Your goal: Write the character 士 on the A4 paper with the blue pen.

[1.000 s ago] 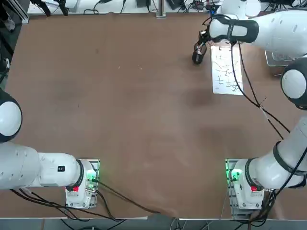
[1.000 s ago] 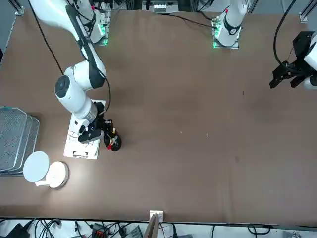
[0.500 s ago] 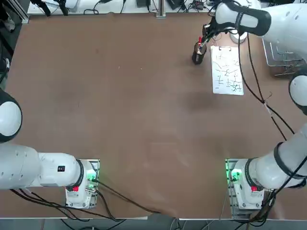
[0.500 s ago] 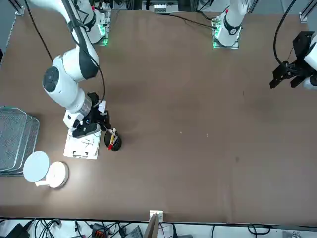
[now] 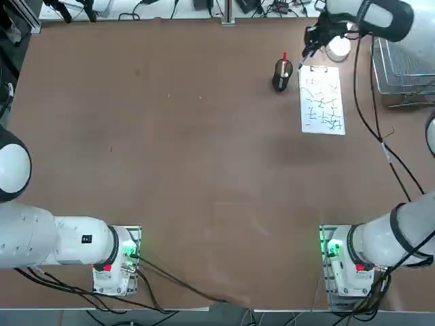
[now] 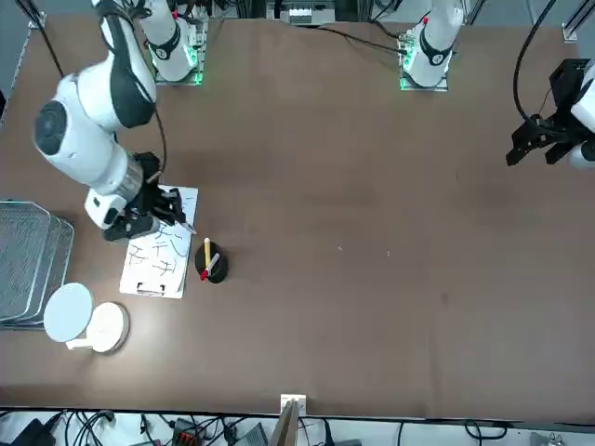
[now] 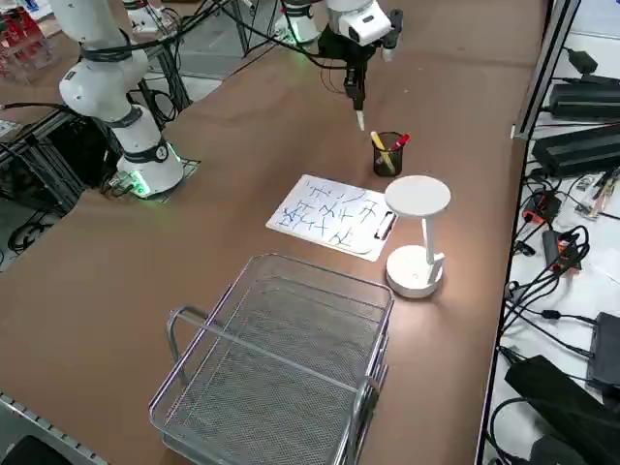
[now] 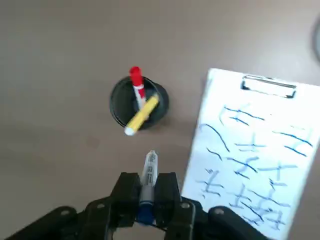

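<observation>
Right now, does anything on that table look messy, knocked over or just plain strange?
Nothing stands out. The pen cup stands upright with its red and yellow pens inside, the A4 paper lies flat beside it, and the right hand holds the blue pen above the table.

The right arm reaches far across the table, its white links stretched out and the wrist bent so that the hand points down. The right gripper (image 8: 146,192) hangs raised above the tabletop. Its two black fingers (image 8: 128,192) are pressed together on the blue pen (image 8: 147,177), whose tip sticks out past them. From overhead the hand seems tilted a little, though the angle is hard to judge.
</observation>
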{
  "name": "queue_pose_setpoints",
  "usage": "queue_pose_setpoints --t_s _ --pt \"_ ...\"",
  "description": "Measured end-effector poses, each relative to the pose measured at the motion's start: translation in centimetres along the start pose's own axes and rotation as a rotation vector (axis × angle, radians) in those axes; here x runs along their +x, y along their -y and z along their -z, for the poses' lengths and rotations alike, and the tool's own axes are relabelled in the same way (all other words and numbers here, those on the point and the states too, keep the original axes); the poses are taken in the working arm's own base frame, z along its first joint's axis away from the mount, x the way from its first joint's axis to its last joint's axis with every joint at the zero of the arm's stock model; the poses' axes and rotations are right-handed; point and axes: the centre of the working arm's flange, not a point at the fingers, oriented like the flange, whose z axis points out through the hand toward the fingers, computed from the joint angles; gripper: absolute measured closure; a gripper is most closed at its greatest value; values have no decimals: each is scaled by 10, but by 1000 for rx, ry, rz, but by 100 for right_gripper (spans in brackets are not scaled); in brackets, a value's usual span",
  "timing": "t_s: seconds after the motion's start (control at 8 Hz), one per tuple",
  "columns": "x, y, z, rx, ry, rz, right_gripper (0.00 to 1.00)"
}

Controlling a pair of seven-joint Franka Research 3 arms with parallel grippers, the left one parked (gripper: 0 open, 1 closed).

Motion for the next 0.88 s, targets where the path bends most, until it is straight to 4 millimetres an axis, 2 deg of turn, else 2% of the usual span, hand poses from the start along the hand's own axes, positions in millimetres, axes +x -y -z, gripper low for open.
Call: queue_pose_setpoints --t_s 0.25,0.38,0.62,0.88 --pt "-6 -22 14 -20 16 -26 79" --pt "-10 -32 10 -59 35 -23 79" --pt "-20 -55 -12 -133 85 -42 79" --pt "-23 -70 -28 -220 101 -73 79"
